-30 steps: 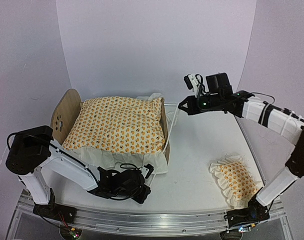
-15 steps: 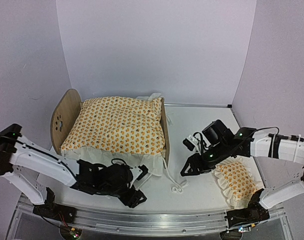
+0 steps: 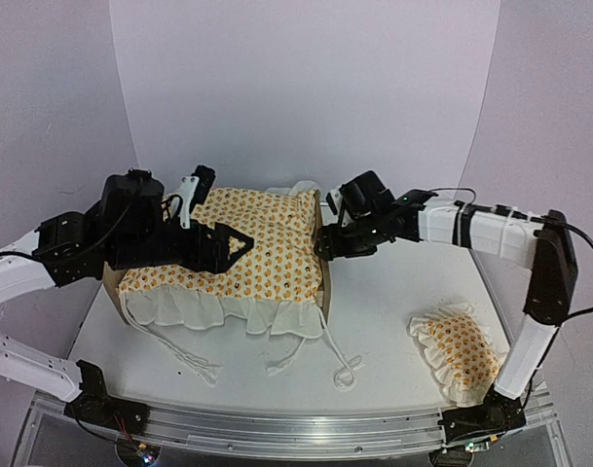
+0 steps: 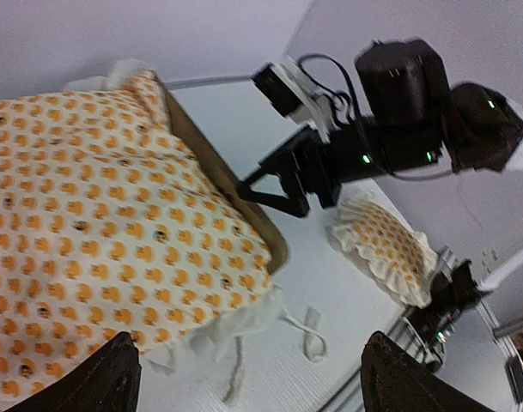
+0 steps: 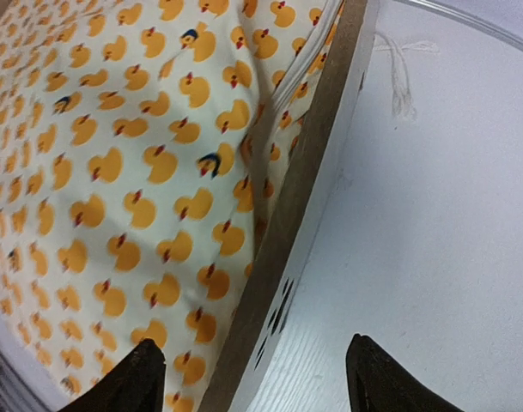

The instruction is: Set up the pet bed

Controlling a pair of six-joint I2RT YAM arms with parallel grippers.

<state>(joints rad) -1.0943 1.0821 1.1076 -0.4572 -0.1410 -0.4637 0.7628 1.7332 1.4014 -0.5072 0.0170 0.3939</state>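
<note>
The pet bed (image 3: 322, 277) stands left of centre, its mattress hidden under an orange duck-print quilt (image 3: 277, 258) whose white ruffle hangs over the front side. My left gripper (image 3: 240, 241) hovers open over the quilt's middle, empty; its wrist view looks down on the quilt (image 4: 89, 223) between wide-apart fingers (image 4: 115, 378). My right gripper (image 3: 323, 245) is open and empty at the bed's right end board (image 5: 304, 223), which runs between its fingers (image 5: 141, 378), the paw cutouts facing the table. The left end board is mostly behind my left arm.
A small ruffled pillow (image 3: 459, 355) lies on the table at the front right, also seen as the pillow (image 4: 386, 249) in the left wrist view. The quilt's white ties (image 3: 345, 370) trail on the table in front of the bed. Purple walls close in behind and at both sides.
The left arm has left the table's front and risen over the bed, above the quilt; the right has moved to the right end board. Both grippers opened. The quilt's ruffle and ties now lie spread forward.
</note>
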